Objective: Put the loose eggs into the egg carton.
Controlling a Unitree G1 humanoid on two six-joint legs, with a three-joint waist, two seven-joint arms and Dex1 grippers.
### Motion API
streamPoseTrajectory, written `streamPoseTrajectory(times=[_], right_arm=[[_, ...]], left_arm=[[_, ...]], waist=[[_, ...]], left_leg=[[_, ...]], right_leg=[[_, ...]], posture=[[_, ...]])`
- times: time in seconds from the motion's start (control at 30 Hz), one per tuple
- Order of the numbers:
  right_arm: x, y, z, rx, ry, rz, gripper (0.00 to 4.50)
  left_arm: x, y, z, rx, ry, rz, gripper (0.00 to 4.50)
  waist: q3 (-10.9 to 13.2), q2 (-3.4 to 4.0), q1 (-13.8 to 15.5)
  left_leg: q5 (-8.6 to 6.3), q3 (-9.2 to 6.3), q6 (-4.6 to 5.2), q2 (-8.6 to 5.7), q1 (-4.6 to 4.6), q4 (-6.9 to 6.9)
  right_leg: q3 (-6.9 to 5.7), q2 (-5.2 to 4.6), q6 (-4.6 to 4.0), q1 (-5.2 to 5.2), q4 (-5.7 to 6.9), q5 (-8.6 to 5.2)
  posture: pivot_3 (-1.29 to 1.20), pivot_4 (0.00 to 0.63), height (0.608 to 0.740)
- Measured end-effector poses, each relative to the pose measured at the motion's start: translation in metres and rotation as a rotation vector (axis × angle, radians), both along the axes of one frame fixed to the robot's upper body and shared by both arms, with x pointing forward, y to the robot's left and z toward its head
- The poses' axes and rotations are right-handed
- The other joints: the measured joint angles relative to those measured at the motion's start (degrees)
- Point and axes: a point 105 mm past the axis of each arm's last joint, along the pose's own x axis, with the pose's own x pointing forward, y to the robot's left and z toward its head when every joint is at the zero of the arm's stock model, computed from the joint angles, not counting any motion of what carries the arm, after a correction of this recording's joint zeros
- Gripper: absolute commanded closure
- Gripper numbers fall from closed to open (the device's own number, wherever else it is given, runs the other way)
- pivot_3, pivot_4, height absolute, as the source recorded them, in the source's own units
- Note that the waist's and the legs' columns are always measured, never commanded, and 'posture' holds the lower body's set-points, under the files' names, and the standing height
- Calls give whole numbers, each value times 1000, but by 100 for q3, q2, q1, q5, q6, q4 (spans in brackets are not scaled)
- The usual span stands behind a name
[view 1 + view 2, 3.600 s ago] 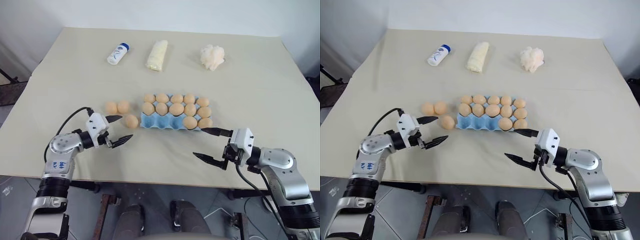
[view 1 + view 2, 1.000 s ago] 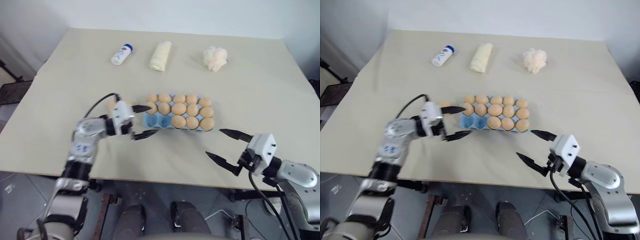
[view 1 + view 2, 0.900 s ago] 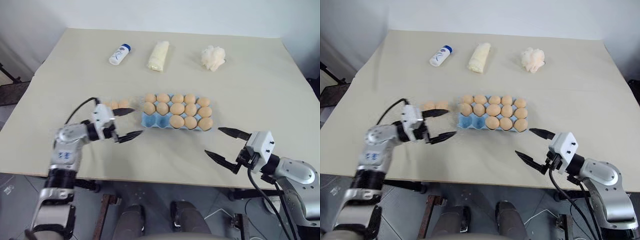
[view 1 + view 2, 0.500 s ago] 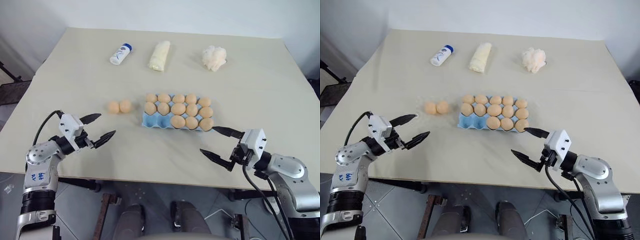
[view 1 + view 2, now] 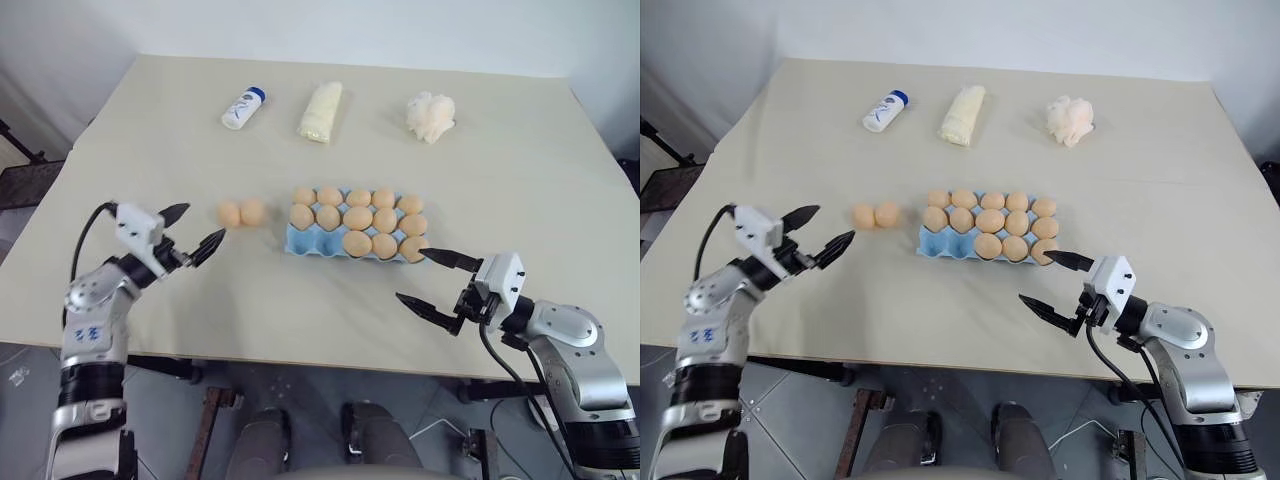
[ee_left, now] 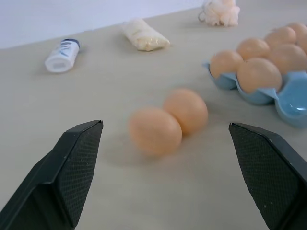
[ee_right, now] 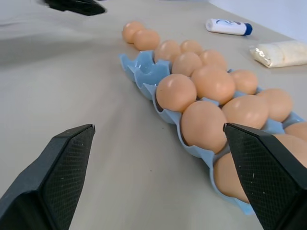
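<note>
Soft, even light fills the scene, bright without glare. Shadows on the table (image 5: 520, 170) are faint and diffuse. The head views are sharp across the tabletop. In the left wrist view the loose eggs (image 6: 168, 122) look slightly soft.

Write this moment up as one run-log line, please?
left gripper: open, empty, facing two loose eggs | right gripper: open, empty | egg carton: two near-left cups empty

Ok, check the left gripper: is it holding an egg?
No, the left gripper is open and empty, with two eggs lying on the table ahead.
</note>
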Motion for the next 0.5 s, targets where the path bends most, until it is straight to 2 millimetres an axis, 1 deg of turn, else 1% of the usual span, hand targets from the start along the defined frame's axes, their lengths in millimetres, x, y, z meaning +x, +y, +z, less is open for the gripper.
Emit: streamPoseTrajectory(times=[0.13,0.27,0.37,0.5], right_arm=[[0,0,-2,-3,4,-1,0],[0,0,-3,-5,0,-7,0],[-3,-1,-7,1,11,-19,0],[-5,-1,-9,7,17,-32,0]], left_arm=[[23,-5,4,-26,4,29,19],[39,-10,10,-78,-8,59,19],[42,-12,7,-102,-3,73,19],[45,-6,-1,-127,20,122,19]], waist=[[0,-1,-31],[1,-1,-26],[1,-2,-18],[2,-5,-27]], left_leg=[[0,2,0,-1,-5,-2],[-2,3,-3,0,-5,-3],[-2,3,-4,0,-6,-2],[-2,3,-5,1,-6,2]], right_leg=[[0,2,2,-8,4,1],[-4,4,3,-12,12,1],[-4,3,4,-12,11,2],[-3,3,4,-12,12,2]], posture=[[0,150,740],[0,150,740],[0,150,740],[0,150,740]])
